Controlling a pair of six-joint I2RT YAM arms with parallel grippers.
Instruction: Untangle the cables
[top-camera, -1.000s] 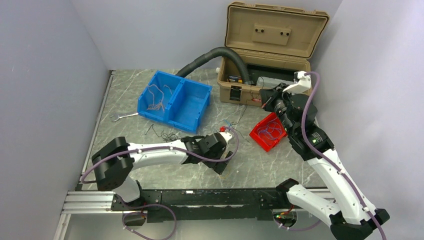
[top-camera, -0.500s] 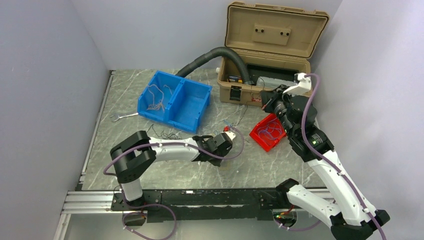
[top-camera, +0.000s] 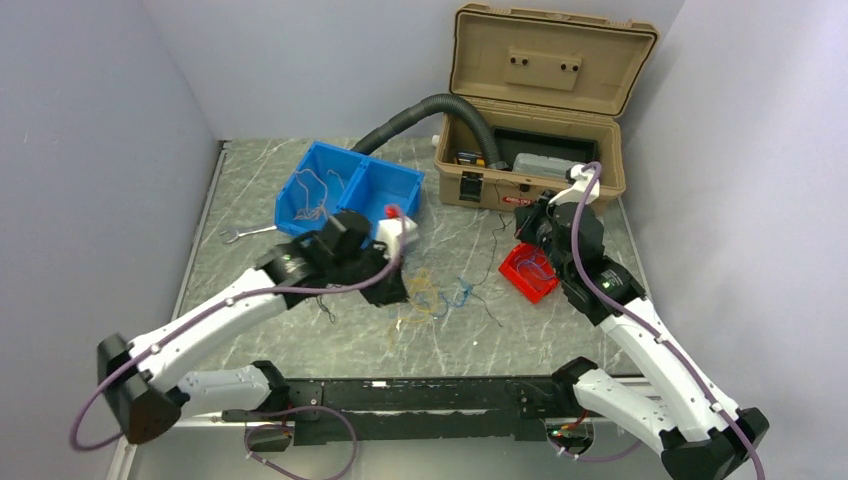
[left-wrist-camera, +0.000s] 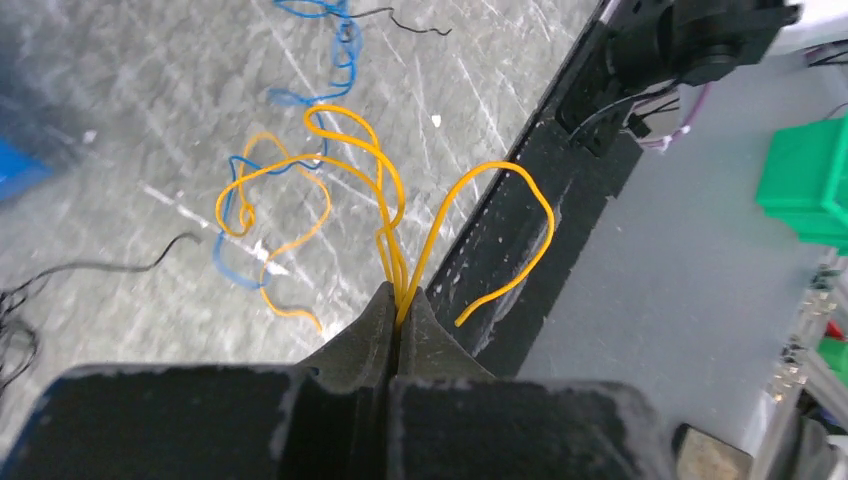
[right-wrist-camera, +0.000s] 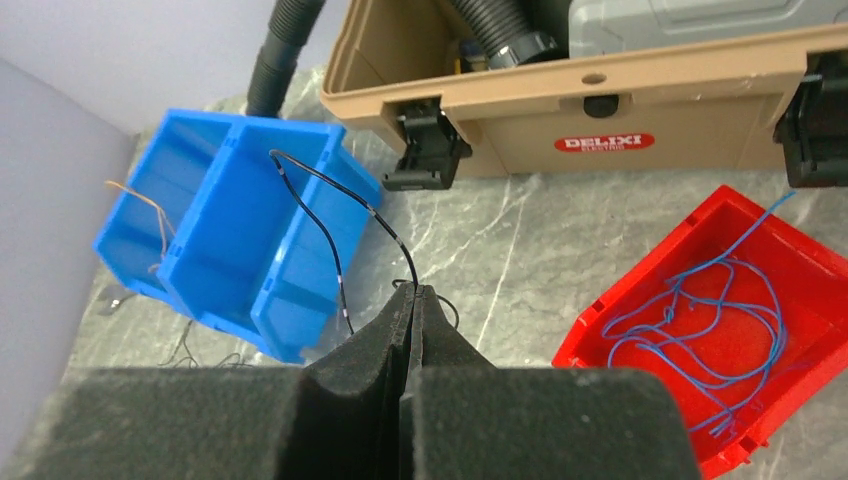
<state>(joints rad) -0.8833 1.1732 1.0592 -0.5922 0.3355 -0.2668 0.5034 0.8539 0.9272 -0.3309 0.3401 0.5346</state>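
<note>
Swung up toward blue bin (top-camera: 390, 200) since earlier, with left gripper (left-wrist-camera: 400, 298) clamped on one yellow cable (left-wrist-camera: 385, 180) and right gripper (right-wrist-camera: 413, 293) pinching one black cable (right-wrist-camera: 322, 222). Best to lift slowly, shaking blue strands (left-wrist-camera: 218, 255) loose onto table (top-camera: 520, 330).

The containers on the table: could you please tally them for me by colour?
blue bin: 1
red bin: 1
tan toolbox: 1
Total: 3
</note>
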